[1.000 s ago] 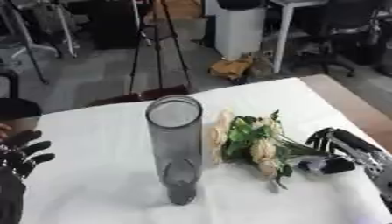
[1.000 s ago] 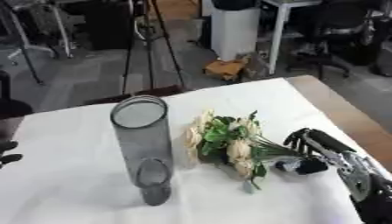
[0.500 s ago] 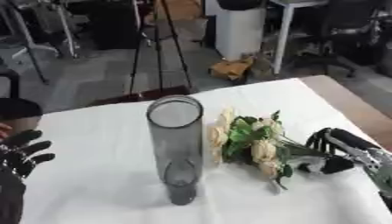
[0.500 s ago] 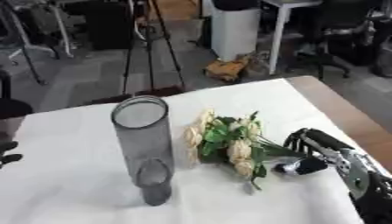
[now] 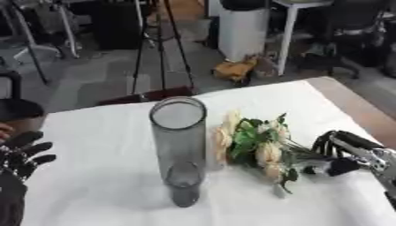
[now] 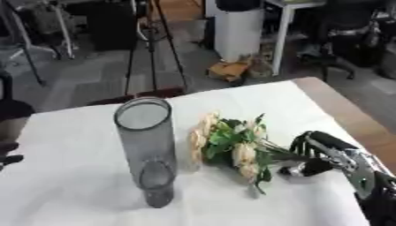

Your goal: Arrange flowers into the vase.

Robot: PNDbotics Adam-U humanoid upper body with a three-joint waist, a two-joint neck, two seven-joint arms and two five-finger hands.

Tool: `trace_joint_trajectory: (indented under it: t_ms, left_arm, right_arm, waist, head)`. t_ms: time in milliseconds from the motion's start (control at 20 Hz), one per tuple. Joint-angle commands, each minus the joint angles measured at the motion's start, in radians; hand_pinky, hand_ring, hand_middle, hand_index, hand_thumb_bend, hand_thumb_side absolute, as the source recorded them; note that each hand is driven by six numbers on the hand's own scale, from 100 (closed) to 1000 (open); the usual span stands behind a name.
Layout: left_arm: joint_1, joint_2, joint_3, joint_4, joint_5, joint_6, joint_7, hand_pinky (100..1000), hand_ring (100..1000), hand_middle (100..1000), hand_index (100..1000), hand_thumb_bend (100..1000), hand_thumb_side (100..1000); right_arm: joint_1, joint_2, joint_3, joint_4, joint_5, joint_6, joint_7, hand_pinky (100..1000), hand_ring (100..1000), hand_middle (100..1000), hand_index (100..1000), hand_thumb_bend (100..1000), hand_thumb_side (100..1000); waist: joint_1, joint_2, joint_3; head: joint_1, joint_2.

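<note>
Looking down from the head camera, you see a table covered in a white cloth [image 5: 100, 132], with a brown bare strip of tabletop showing along its right edge. Near the middle stands a tall, clear grey glass vase [image 5: 179, 154], upright, its round open mouth facing up toward you. Just beside it on the right, a bunch of flowers [image 5: 255, 148] lies flat on the cloth: cream and pale peach blooms with green leaves, the heads pointing toward the vase and almost touching its side, the stems running off to the right. Your right hand [image 6: 329, 154] comes in from the lower right, black and silver, with its fingers curled over the stem end of the bunch and its thumb tucked beneath, so it is grasping the flowers where they rest on the table. Whether the bunch is lifted at all cannot be told; it appears to lie on the cloth. Your left hand [image 5: 23, 154] shows at the lower left edge, well apart from the vase, idle, with its dark fingers spread and relaxed, pointing right and holding nothing. Beyond the far edge of the table there is grey floor, a black tripod [image 5: 158, 44], and a white bin [image 5: 241, 28].
</note>
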Motion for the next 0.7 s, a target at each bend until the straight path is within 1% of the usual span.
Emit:
trace_joint_trajectory:
  t_ms: [50, 250, 300, 450, 650, 700]
  left_arm:
    - [-0.009, 0.014, 0.004, -0.015, 0.003, 0.0, 0.0, 688, 733, 745, 800, 1000, 799]
    - [-0.009, 0.014, 0.004, -0.015, 0.003, 0.0, 0.0, 688, 733, 745, 800, 1000, 799]
    - [-0.009, 0.014, 0.004, -0.015, 0.003, 0.0, 0.0, 688, 733, 744, 800, 1000, 800]
    - [-0.009, 0.014, 0.003, -0.015, 0.004, 0.001, 0.0, 688, 733, 744, 800, 1000, 800]
    - [-0.01, 0.014, 0.004, -0.015, 0.004, 0.001, 0.0, 688, 733, 744, 800, 1000, 800]
    - [-0.01, 0.014, 0.004, -0.015, 0.004, 0.001, 0.0, 688, 732, 744, 800, 1000, 803]
  right_arm:
    - [0.019, -0.004, 0.013, 0.026, 0.028, 0.012, 0.034, 348, 486, 491, 644, 661, 489]
    - [0.019, -0.001, 0.012, 0.026, 0.033, 0.02, 0.053, 348, 486, 491, 644, 661, 489]
    - [0.021, -0.002, 0.012, 0.031, 0.037, 0.025, 0.057, 203, 370, 426, 549, 722, 474]
    - [0.021, 0.004, 0.011, 0.036, 0.061, 0.057, 0.057, 203, 370, 426, 549, 722, 474]
    - [0.021, 0.006, 0.013, 0.032, 0.067, 0.069, 0.057, 203, 370, 426, 549, 722, 474]
    - [0.021, 0.007, 0.012, 0.032, 0.067, 0.07, 0.057, 156, 331, 411, 536, 725, 477]
  waist:
    - [0.015, -0.013, -0.002]
    - [0.016, -0.013, -0.002]
    - [0.016, -0.013, -0.001]
    - [0.018, -0.012, 0.0]
    - [0.018, -0.012, 0.0]
    - [0.018, -0.012, 0.0]
  head:
    - [0.003, -0.003]
    - [0.003, -0.002]
    - [0.004, -0.003]
    - [0.005, -0.004]
    - [0.006, -0.004]
    - [0.006, -0.004]
